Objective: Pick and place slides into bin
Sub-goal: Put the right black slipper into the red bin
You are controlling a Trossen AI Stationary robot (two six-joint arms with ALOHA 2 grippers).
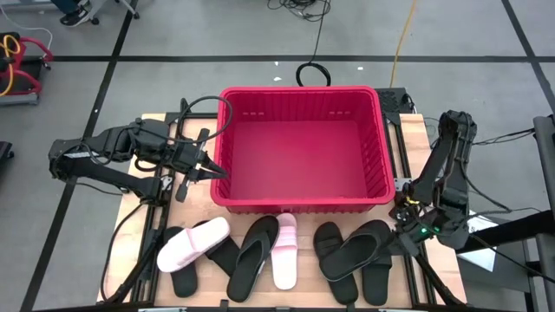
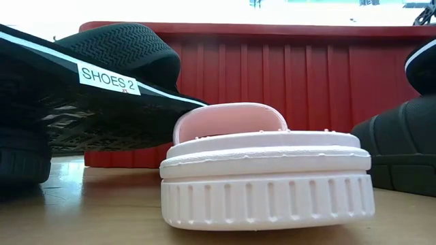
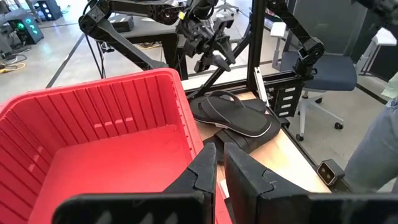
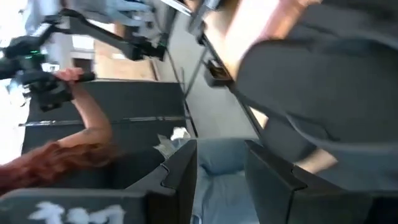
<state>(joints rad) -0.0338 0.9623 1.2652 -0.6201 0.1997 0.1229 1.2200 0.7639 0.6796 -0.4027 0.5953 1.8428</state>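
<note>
Bright red, the bin (image 1: 303,147) sits at the middle of the wooden table (image 1: 143,217), nothing inside it. Along its near wall the slides lie in a row: a light pink slide (image 1: 192,243) resting partly on a black slide (image 1: 192,269) at the left, another black slide (image 1: 253,256) just beside a second light pink slide (image 1: 285,251), and a heap of black slides (image 1: 355,258) at the right. The left gripper (image 1: 213,169) hangs at the bin's left wall, its jaws nearly pressed together with only a thin gap and nothing between them. The right gripper (image 1: 401,232) is well above the right end of the black heap, jaws spread, gripping nothing visible.
</note>
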